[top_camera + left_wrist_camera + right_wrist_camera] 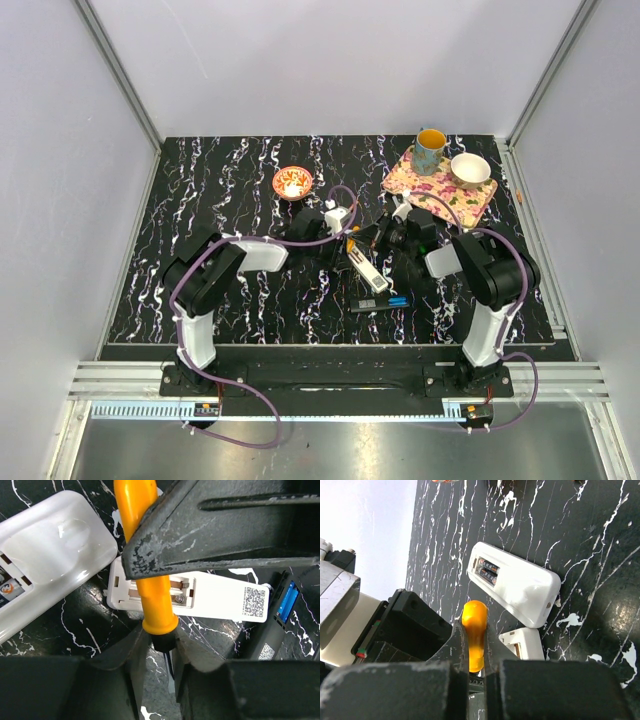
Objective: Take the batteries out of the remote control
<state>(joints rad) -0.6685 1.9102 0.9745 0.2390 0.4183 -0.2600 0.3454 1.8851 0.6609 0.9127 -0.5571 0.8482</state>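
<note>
Screwdriver (156,605), orange with a dark collar, is pinched between the closed fingers of the right gripper (475,652). The left gripper (160,642) is narrowed onto its dark collar, over the table's middle. Under it lies a white remote (220,597), its compartment empty. A second remote (520,582) beside it holds two batteries (487,572).

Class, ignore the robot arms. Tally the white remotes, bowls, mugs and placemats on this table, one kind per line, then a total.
White remotes: 2, the rounded remote and the QR-coded remote
Bowls: 2, the orange bowl and the white bowl
Mugs: 1, the teal mug
Placemats: 1, the floral placemat
Total: 6
</note>
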